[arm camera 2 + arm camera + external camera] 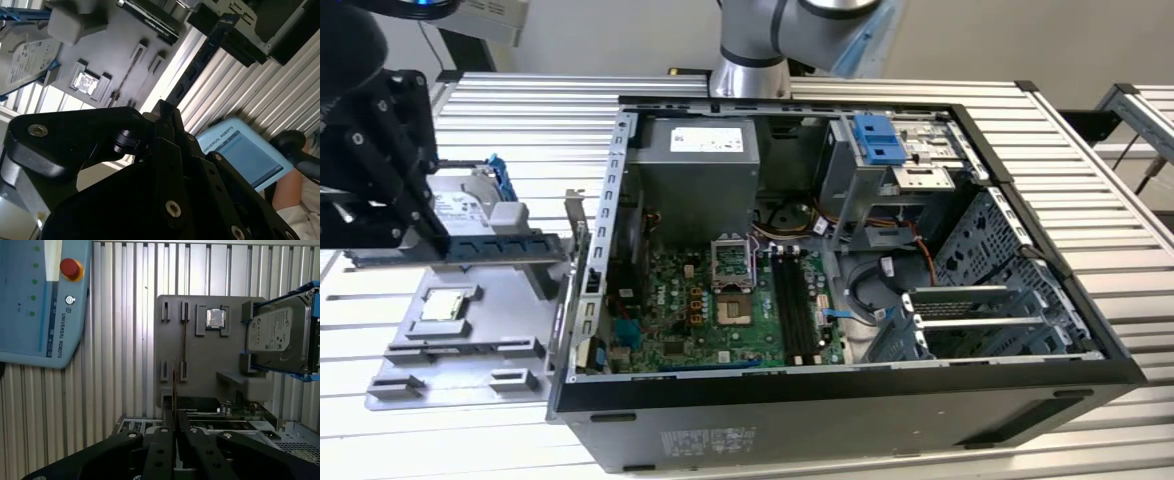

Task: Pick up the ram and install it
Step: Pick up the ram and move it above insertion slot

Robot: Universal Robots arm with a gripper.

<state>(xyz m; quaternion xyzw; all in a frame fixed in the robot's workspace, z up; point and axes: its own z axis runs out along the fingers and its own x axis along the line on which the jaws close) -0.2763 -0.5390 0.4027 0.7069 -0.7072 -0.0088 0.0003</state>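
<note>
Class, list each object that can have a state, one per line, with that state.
Black hand: shut on long dark ram stick.
Ram stick: held in hand.
Black computer case: open, side panel off.
Silver boxy hard drive: resting in grey plastic tray.
Square silver processor chip: seated in tray.
</note>
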